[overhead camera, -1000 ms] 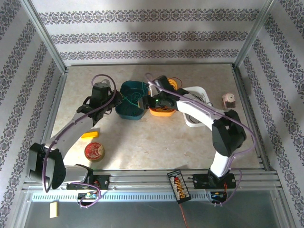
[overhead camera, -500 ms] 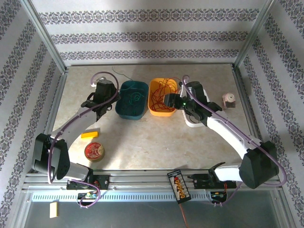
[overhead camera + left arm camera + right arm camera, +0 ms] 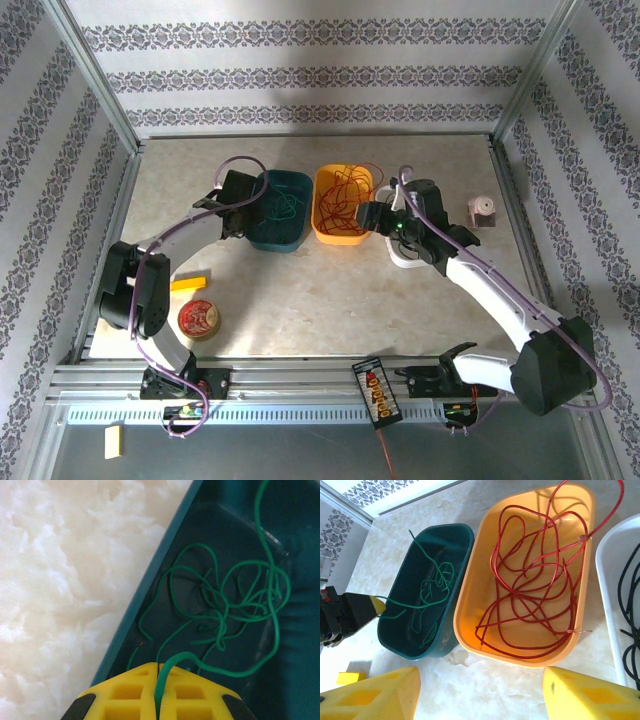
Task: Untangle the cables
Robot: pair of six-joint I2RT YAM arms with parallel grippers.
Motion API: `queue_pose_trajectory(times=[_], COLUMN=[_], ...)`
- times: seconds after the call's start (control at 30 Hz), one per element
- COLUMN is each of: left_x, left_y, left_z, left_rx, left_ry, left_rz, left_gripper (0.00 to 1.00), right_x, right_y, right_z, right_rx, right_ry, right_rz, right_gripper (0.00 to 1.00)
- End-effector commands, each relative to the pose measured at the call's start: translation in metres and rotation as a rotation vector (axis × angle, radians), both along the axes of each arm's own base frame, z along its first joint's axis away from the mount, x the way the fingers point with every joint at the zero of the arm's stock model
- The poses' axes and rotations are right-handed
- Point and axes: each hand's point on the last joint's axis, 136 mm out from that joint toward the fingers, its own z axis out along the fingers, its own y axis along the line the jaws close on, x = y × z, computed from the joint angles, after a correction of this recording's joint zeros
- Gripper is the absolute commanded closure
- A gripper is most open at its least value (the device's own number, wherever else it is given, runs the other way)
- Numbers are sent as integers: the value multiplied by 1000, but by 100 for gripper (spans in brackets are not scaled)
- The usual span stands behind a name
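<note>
Three cables lie sorted in three containers set side by side near the counter's [image 3: 330, 300] far edge. The green cable [image 3: 225, 605] lies as a loose knot on the floor of the teal bin [image 3: 150, 580], the red cable [image 3: 530, 580] loops across the orange bin [image 3: 470, 605], and the black cable [image 3: 630, 605] lies in the white tray [image 3: 606, 590].

My left pincer [image 3: 158, 680] sits at the teal bin's left rim, its jaws pressed together on one strand of the green cable. That strand rises from the knot and runs straight into the slit between my yellow fingers — the rest of the cable lies just ahead of them, inside the bin. From my right wrist the same strand shows as a line from the left pincer's tip [image 3: 379, 605] over the rim.

My right pincer [image 3: 481, 680] is spread wide and holds nothing. It hangs just short of the orange bin's near wall — the red cable lies ahead of it, untouched.
</note>
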Motion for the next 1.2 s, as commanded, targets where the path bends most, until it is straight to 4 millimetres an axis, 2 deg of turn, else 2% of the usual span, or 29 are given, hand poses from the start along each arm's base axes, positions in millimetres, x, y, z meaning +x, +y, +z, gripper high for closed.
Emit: queue_pose_trajectory(times=[0.0,0.03,0.2,0.27,0.37,0.5,0.6,0.7,0.8,0.87,0.93,1.0,1.07,1.17], left_x=[-10,-11,-9,-8,-4,9,19,23,17,2,-18,-37,-53,-64], left_y=[-7,-8,-13,-17,-20,-29,-38,-37,-8,27,59,88,110,122], left_z=[2,2,-4,-6,0,32,66,100,130,141,145,136,119,85], left_rx=[22,24,18,24,46,74,76,109,182,284,409,538,658,786], left_ry=[65,72,116,138,132,34,-75,-215,-393,-502,-565,-555,-503,-416], left_rz=[-74,-80,-102,-113,-134,-172,-199,-193,-70,48,139,217,251,209], left_gripper=[100,100,84,72,43,20,9,4,1,1,1,1,1,1], right_x=[-2,-2,-3,-3,-6,-9,-11,-13,-15,-20,-25,-27,-28,-16], right_y=[-9,-10,-14,-14,-17,-21,-26,-44,-85,-125,-153,-166,-177,-177], right_z=[-4,-4,-5,-3,-1,0,-2,-4,-5,-4,-2,-9,-17,-34], right_rx=[-7,-8,-10,-8,-10,-17,-23,-49,-125,-257,-407,-550,-610,-628], right_ry=[-2,-2,-5,-11,-18,-25,-24,-28,-65,-125,-206,-281,-303,-356], right_rz=[-33,-36,-46,-46,-51,-58,-73,-131,-259,-384,-459,-451,-474,-459], right_gripper=[35,35,35,35,35,34,34,34,33,23,10,2,2,1])
